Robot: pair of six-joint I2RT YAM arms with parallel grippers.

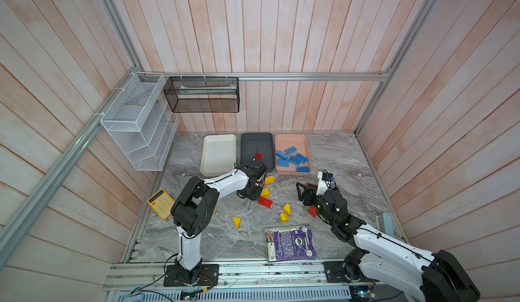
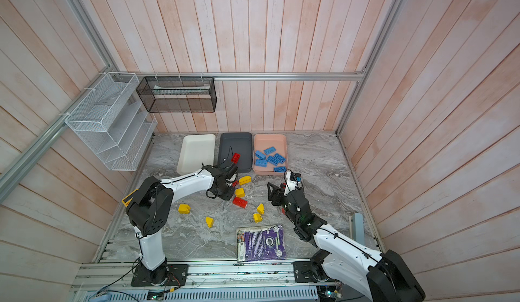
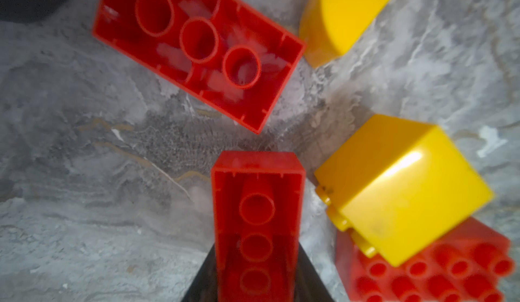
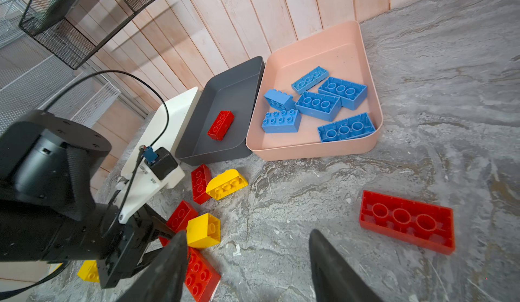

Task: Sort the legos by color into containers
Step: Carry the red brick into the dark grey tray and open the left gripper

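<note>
- The left gripper (image 1: 251, 194) is clamped on the held red brick (image 3: 257, 224), low over the surface (image 1: 225, 238) just in front of the dark grey tray (image 1: 256, 143).
- I'd say this is the red-sorting step: one sorted red brick (image 4: 221, 125) already lies in that tray. The next move calls for a clean lift and a short carry over the tray's near rim.
- A yellow block (image 3: 399, 185) sits just beside the held one and leans on a studded red brick (image 3: 436, 272). An upturned red brick (image 3: 197, 50) lies just ahead. A slanted lift could nudge them.
- The right gripper (image 4: 247, 238) hangs open and empty, near another flipped red brick (image 4: 408, 221).
- The pink tray (image 1: 291, 141) holds the blue bricks (image 4: 318, 105). The white tray (image 1: 219, 148) holds nothing, and the yellow bricks (image 1: 286, 208) lie scattered on the surface.
- A yellow calculator (image 1: 161, 203) and a purple booklet (image 1: 291, 243) lie well off the route.
</note>
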